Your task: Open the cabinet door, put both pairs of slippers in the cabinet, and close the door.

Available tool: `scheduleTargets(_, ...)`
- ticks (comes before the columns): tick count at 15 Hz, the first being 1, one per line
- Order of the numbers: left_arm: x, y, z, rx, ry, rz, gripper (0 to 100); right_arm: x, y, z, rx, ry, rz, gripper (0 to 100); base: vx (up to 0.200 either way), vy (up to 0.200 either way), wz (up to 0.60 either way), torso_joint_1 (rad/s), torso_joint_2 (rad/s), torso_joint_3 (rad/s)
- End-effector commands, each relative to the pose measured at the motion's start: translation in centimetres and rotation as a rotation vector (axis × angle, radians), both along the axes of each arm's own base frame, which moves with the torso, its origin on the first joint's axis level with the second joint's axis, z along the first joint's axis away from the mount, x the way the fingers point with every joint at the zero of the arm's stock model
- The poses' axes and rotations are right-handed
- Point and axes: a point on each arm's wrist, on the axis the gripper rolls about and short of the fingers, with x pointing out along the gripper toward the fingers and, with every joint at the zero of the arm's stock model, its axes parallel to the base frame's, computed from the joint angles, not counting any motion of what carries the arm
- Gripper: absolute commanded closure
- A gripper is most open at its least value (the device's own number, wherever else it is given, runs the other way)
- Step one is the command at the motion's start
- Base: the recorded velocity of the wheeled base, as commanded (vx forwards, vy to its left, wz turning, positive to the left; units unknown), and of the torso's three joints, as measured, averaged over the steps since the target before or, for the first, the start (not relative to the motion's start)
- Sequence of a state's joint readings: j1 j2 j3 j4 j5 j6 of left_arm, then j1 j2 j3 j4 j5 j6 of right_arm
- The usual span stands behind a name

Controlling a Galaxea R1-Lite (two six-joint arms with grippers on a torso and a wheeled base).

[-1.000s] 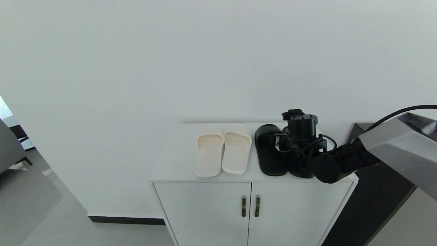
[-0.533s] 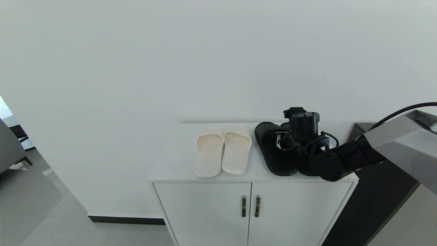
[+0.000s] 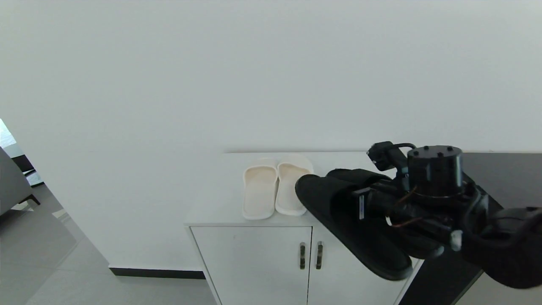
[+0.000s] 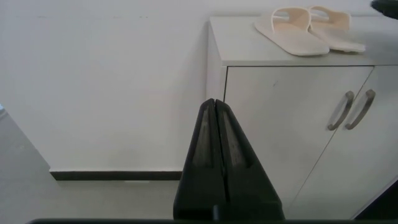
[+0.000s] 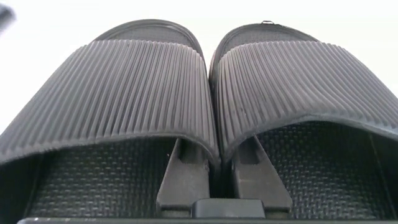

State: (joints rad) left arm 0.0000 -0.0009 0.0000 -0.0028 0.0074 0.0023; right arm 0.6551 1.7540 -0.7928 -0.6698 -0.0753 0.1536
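Note:
My right gripper [image 3: 372, 203] is shut on the pair of black slippers [image 3: 351, 220], holding them in the air in front of the cabinet's right half. In the right wrist view its fingers [image 5: 186, 177] reach under the ribbed straps of the black slippers [image 5: 124, 87], pinching the two inner edges together. The cream slippers [image 3: 275, 186] lie side by side on the white cabinet top [image 3: 220, 199]. Both cabinet doors [image 3: 254, 262] are closed, handles [image 3: 310, 255] at the middle. My left gripper [image 4: 216, 112] is shut and empty, low to the left of the cabinet [image 4: 280, 99], with the cream slippers [image 4: 311, 28] above.
A white wall stands right behind the cabinet. A dark panel [image 3: 499, 169] adjoins the cabinet's right side. Grey floor [image 3: 84, 279] lies open to the left, with a grey chair [image 3: 12, 182] at the far left edge.
My right gripper has lifted the black slippers off the cabinet top and drawn them back toward me, tilted. The cream slippers have stayed put.

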Motion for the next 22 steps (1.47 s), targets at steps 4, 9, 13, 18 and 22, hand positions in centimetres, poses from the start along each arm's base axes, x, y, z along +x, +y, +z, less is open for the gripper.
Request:
scheduleTargets(4,0.0,0.0,0.0,0.007,0.001,-0.003,100,-10.0,-1.5,0.6,0.066,0.047,0.310,100,0.000,0.000,0.00,0.000,0.00,0.000)
scheduleTargets(9,0.0,0.0,0.0,0.005,0.001,-0.003,100,-10.7,-1.9,0.0,0.061,0.071,0.352,100,-0.160,0.000,0.00,0.008,0.00,0.001)
scheduleTargets(13,0.0,-0.1,0.0,0.007,0.001,-0.026,100,-11.3,-2.3,-0.5,0.051,0.086,0.364,100,-0.200,0.000,0.00,-0.006,0.00,0.004)
scheduleTargets(18,0.0,-0.1,0.0,0.007,0.001,-0.029,100,-12.0,-2.8,-1.3,0.050,0.110,0.446,100,-0.040,0.000,0.00,0.000,0.00,0.000)
scheduleTargets(22,0.0,-0.1,0.0,0.007,0.002,-0.030,100,-11.9,-2.6,-1.3,0.051,0.118,0.452,100,0.000,-0.150,0.00,0.007,0.00,0.001)
